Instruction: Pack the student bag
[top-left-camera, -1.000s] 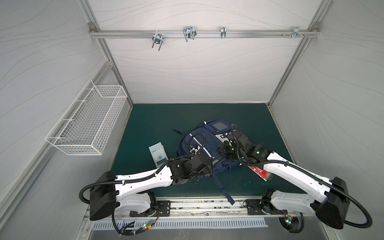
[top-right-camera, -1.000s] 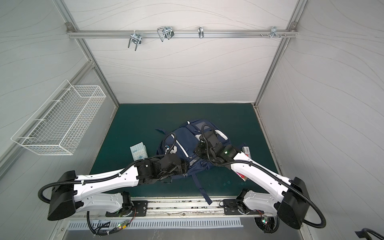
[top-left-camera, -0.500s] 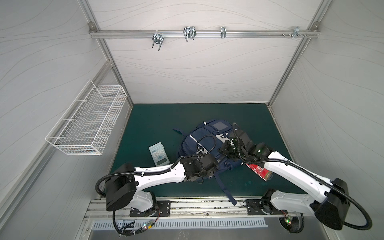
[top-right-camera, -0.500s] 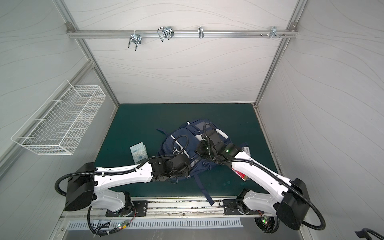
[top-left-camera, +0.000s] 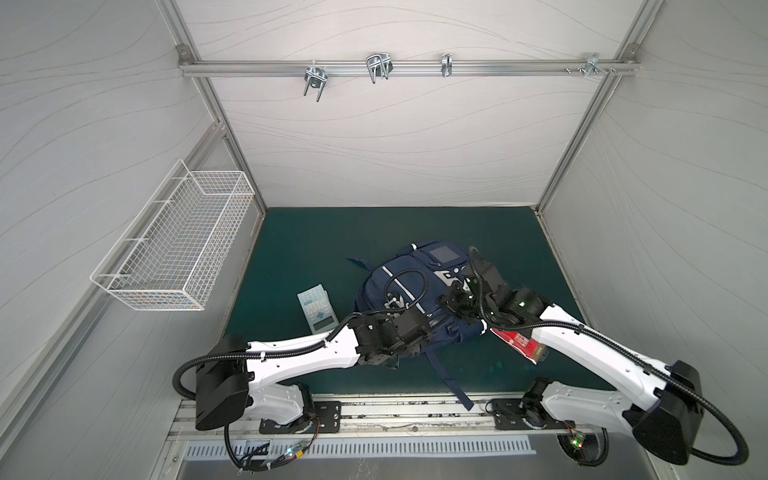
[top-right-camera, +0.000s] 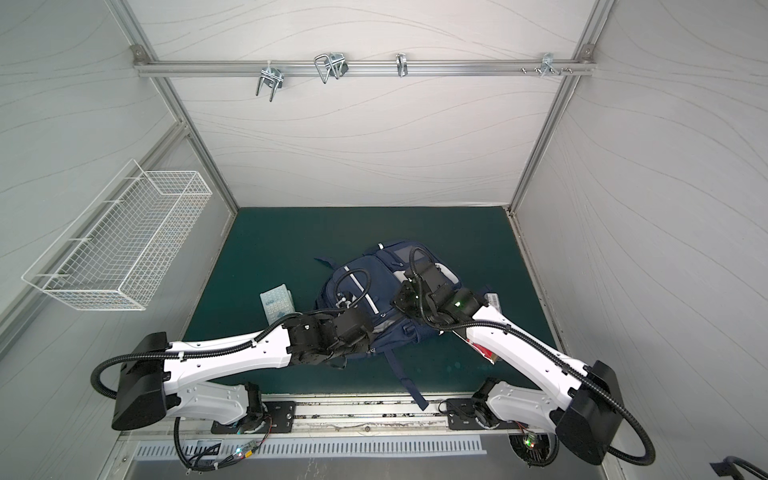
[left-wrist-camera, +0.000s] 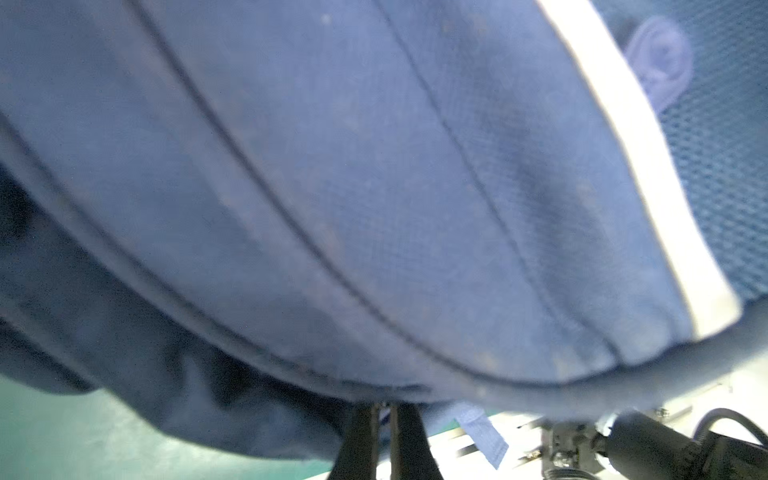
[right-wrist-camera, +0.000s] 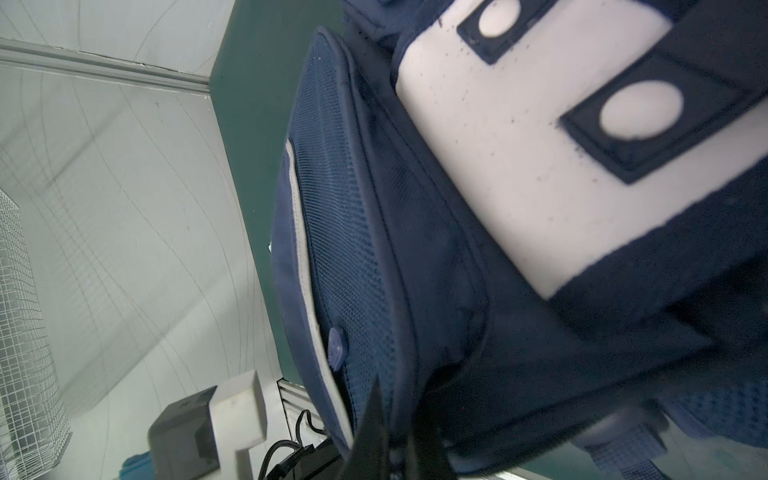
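With my left pincer (left-wrist-camera: 384, 419) and right pincer (right-wrist-camera: 395, 440) both clenched on thin edge fabric of the student bag (top-left-camera: 419, 270), which lies mid-surface (top-left-camera: 316, 237), an uneven pull could slip either fold free.

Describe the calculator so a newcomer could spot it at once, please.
On the green mat, find the navy backpack. In both top views the calculator lies flat just left of it. It alone is pale with rows of keys.

Bright even light and bowed edges in both top views; student bag (left-wrist-camera: 374, 187) blurred in left wrist view.
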